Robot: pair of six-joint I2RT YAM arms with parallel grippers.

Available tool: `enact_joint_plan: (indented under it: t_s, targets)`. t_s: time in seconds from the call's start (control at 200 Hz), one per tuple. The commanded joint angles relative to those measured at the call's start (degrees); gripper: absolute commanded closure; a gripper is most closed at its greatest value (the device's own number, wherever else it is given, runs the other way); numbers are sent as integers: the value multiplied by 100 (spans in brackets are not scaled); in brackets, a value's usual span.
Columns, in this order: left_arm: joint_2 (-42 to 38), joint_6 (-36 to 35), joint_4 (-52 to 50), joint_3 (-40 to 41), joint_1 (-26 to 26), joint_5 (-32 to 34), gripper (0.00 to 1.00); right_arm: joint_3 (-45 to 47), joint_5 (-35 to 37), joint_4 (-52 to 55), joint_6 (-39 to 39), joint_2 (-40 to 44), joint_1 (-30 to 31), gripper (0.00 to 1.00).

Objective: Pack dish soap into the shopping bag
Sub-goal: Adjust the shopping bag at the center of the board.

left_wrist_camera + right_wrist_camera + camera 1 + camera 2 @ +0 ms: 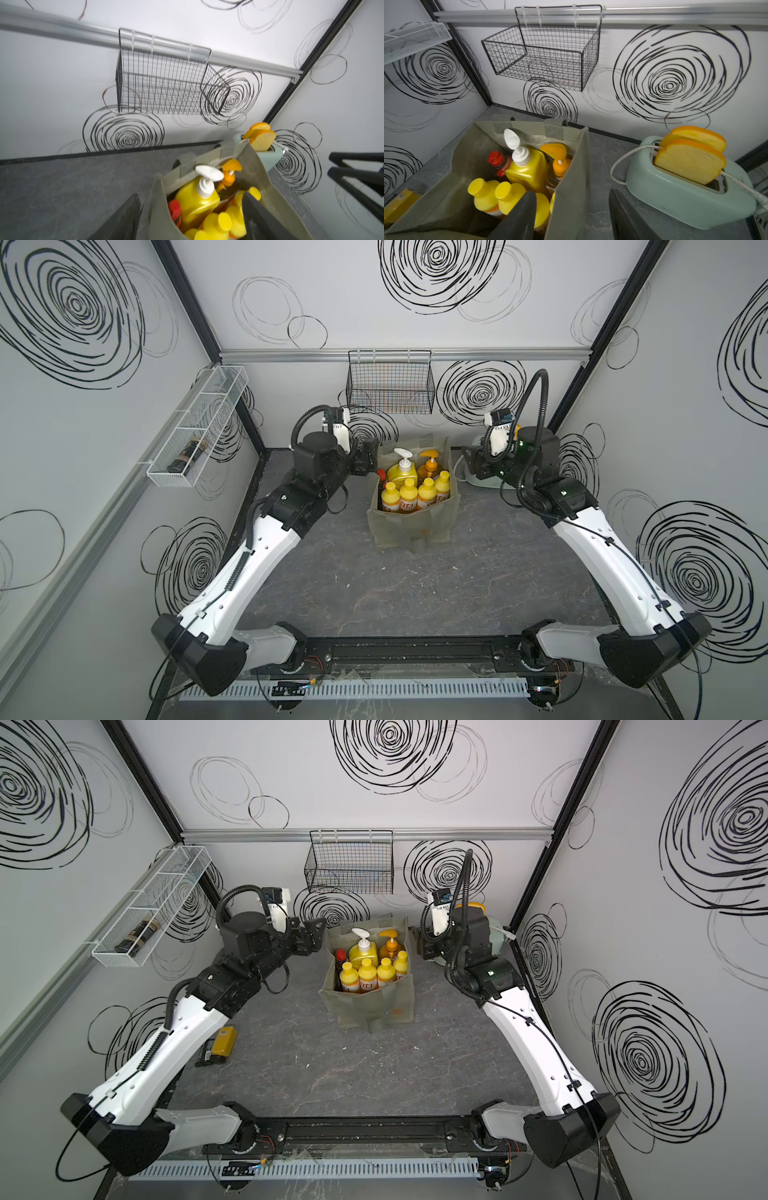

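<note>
Seven dish soap bottles [403,475] stand upright inside the grey-green shopping bag [411,526].

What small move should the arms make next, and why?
Probably move both arms in and down to the bag's side walls and grip them. All seven plastic dish soap bottles already stand inside the grey-green fabric shopping bag, while the left end effector and right end effector just straddle its side walls, open, holding nothing.

Shopping bag [399,531]: grey-green fabric, upright, top open, frame centre | soap bottles [408,494]: seven, yellow, orange, red, upright inside bag
</note>
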State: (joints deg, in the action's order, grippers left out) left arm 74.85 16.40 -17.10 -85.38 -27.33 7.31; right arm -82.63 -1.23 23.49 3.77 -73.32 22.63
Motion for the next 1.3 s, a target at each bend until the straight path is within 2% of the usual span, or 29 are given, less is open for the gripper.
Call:
enact_joint_plan:
  t_s: [0.0,0.11,0.175,0.33,0.58,0.771,0.946,1.296]
  targets:
    - [36,-329,-682,144,-213,286,21,-11,-352,280,-113,40,-24,37]
    - [-216,-259,-378,811,-307,306,24,-94,-528,443,-92,-43,-6,37]
    - [-147,-287,-511,810,-453,288,28,-155,-528,527,-66,-153,34,37]
    - [17,-327,-663,795,-834,424,26,-212,-357,642,-17,-407,216,38]
    - [-109,-256,-553,1195,-661,492,29,-322,5,698,32,-674,467,43]
    - [161,-255,-569,1246,-492,58,33,-439,197,762,34,-858,626,44]
    - [296,-281,-609,1225,-475,6,42,-471,255,798,51,-953,643,49]
    - [249,-317,-628,1252,-519,42,59,-616,435,1010,201,-1257,640,51]
